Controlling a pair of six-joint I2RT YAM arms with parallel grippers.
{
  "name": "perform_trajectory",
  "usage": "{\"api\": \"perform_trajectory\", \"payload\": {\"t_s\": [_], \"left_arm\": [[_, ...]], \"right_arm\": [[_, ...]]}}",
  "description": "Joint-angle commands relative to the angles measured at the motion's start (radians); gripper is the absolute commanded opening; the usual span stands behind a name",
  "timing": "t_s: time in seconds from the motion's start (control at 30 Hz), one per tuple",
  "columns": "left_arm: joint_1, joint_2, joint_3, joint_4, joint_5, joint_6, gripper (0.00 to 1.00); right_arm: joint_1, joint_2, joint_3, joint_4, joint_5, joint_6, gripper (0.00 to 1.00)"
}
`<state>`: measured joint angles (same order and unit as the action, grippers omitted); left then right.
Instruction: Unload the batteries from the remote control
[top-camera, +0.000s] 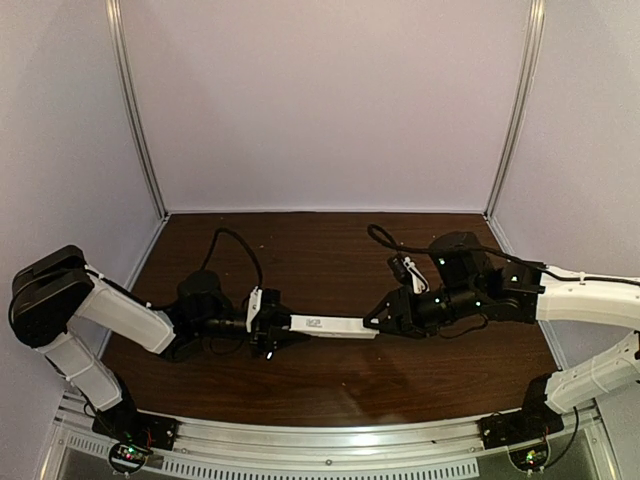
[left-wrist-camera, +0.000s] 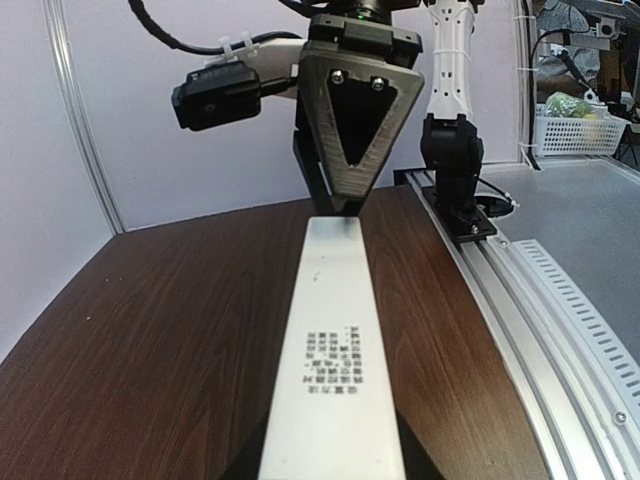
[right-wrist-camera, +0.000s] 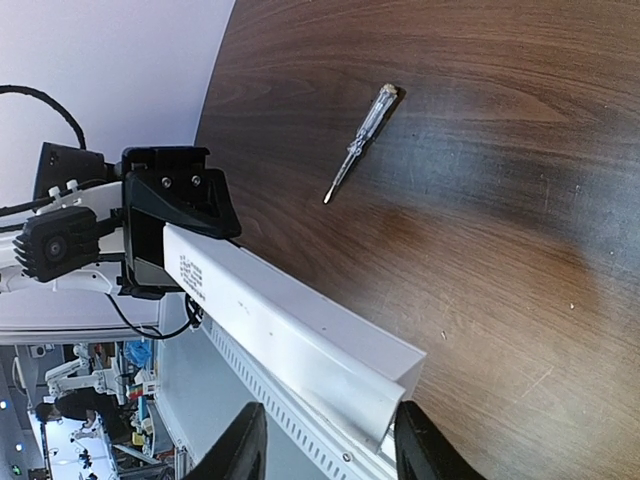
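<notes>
The white remote control (top-camera: 335, 326) hangs level above the brown table between my two arms. It also shows in the left wrist view (left-wrist-camera: 335, 330), printed face up, and in the right wrist view (right-wrist-camera: 280, 310). My left gripper (top-camera: 275, 325) is shut on its left end, dark fingers on both sides (left-wrist-camera: 330, 465). My right gripper (top-camera: 380, 322) is at the right end, jaws spread (right-wrist-camera: 330, 440). One fingertip (right-wrist-camera: 420, 445) is against the remote's end corner and the other stands apart. No dark recess or batteries show.
A small clear-handled screwdriver (right-wrist-camera: 358, 145) lies on the table beyond the remote. The metal rail (top-camera: 320, 440) runs along the near edge. White walls enclose the table on three sides. Cables (top-camera: 235, 250) trail behind both wrists.
</notes>
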<state>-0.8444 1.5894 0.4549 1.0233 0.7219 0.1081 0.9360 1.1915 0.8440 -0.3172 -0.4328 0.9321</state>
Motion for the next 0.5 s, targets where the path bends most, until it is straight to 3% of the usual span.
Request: {"api": "perform_trajectory", "payload": {"t_s": [0.0, 0.47], "left_arm": [[-0.002, -0.01, 0.031, 0.034, 0.016, 0.017, 0.0], [-0.002, 0.0, 0.041, 0.02, 0.007, 0.024, 0.0]], "right_arm": [[-0.003, 0.004, -0.013, 0.019, -0.005, 0.004, 0.43], [-0.003, 0.014, -0.011, 0.021, -0.01, 0.002, 0.27]]}}
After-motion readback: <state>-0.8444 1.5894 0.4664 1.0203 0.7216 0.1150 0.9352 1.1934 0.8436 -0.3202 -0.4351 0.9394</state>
